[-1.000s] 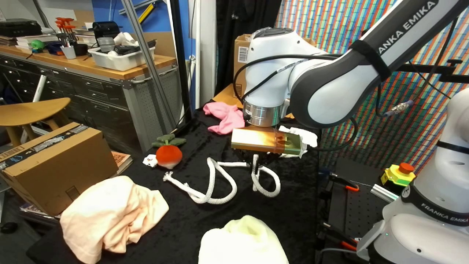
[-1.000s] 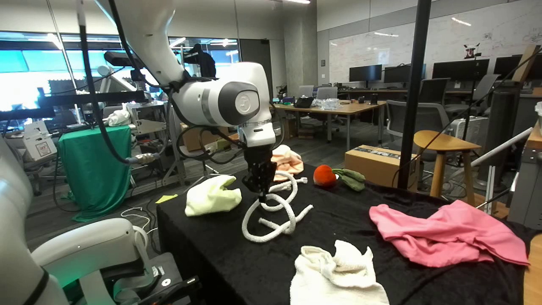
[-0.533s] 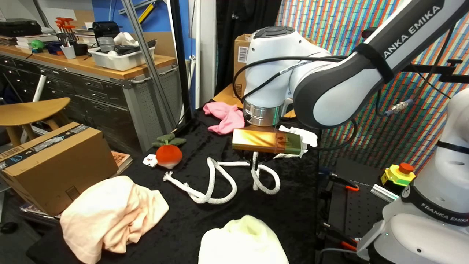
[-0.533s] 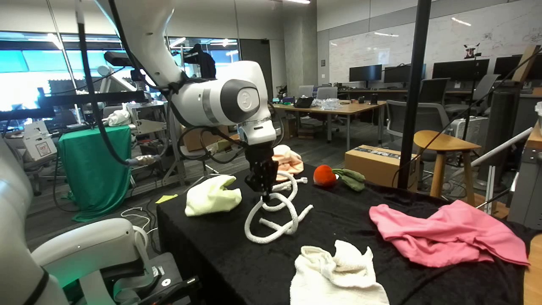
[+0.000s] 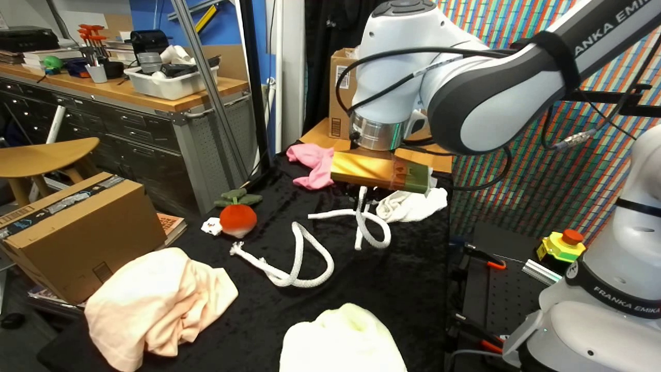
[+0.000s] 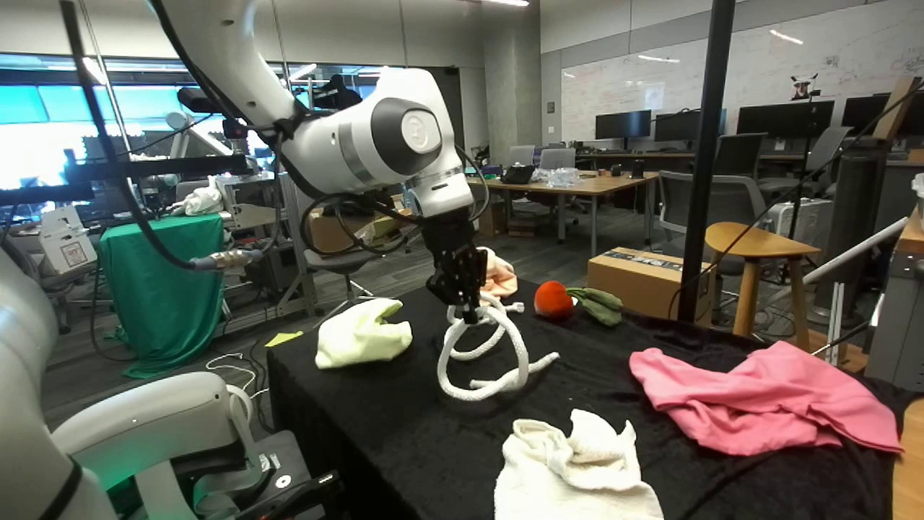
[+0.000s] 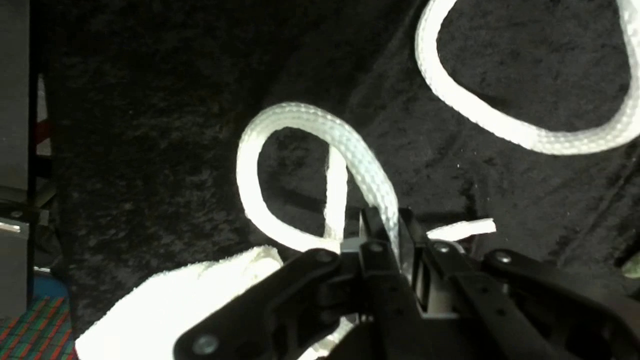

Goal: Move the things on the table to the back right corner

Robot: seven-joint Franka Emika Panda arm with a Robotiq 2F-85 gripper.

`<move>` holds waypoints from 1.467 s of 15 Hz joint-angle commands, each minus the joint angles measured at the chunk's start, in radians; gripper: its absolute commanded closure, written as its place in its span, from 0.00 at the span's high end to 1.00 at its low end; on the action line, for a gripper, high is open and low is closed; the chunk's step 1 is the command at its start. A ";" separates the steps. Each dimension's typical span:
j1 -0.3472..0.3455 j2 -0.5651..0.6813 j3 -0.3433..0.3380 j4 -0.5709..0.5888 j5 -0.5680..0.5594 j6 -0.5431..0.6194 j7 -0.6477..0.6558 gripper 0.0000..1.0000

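My gripper (image 5: 360, 204) is shut on a looped white rope (image 5: 379, 227). It also shows in the wrist view (image 7: 391, 220), with the rope (image 7: 300, 112) pinched between its fingers. The loop hangs below; its lower part still rests on the table (image 5: 408, 289). A separate white rope piece (image 5: 320, 253) lies on the black fabric. A red round object (image 5: 238, 219) with green leaves, a peach cloth (image 5: 160, 305), a pale yellow-white cloth (image 5: 341, 341), a white cloth (image 5: 413, 205) and a pink cloth (image 5: 310, 165) lie around. The arm partly covers the pink cloth in that view.
A light wooden board (image 5: 439, 163) and a labelled cardboard box (image 5: 338, 98) border the back right corner. Another cardboard box (image 6: 650, 278) stands beyond the table. A black pole (image 6: 704, 159) stands near the table edge.
My gripper has risen and moved toward the pink cloth's end of the table with one rope. That rope has come apart from the rope piece lying on the fabric.
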State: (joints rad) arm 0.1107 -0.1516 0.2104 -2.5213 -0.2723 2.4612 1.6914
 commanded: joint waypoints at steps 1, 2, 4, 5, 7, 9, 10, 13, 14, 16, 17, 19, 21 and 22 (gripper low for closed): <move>-0.030 -0.132 -0.014 -0.024 -0.017 -0.059 -0.014 0.09; -0.043 -0.158 -0.019 -0.025 -0.018 -0.073 -0.024 0.09; -0.070 -0.202 -0.033 -0.025 -0.016 -0.095 -0.056 0.09; -0.086 -0.221 -0.041 -0.022 -0.017 -0.106 -0.074 0.09; -0.120 -0.250 -0.057 -0.016 -0.020 -0.119 -0.107 0.09; -0.156 -0.272 -0.075 -0.006 -0.022 -0.126 -0.142 0.09; -0.174 -0.281 -0.081 -0.004 -0.026 -0.126 -0.155 0.09; -0.224 -0.303 -0.102 0.012 -0.032 -0.129 -0.198 0.09; -0.239 -0.310 -0.108 0.020 -0.035 -0.131 -0.213 0.09; -0.265 -0.322 -0.115 0.034 -0.043 -0.131 -0.232 0.09; -0.277 -0.325 -0.116 0.043 -0.047 -0.129 -0.238 0.09; -0.295 -0.325 -0.117 0.075 -0.049 -0.135 -0.257 0.09; -0.302 -0.313 -0.119 0.121 -0.044 -0.147 -0.290 0.09; -0.301 -0.305 -0.123 0.143 -0.037 -0.153 -0.315 0.09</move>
State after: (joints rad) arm -0.1836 -0.4662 0.0945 -2.4527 -0.3022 2.3419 1.4360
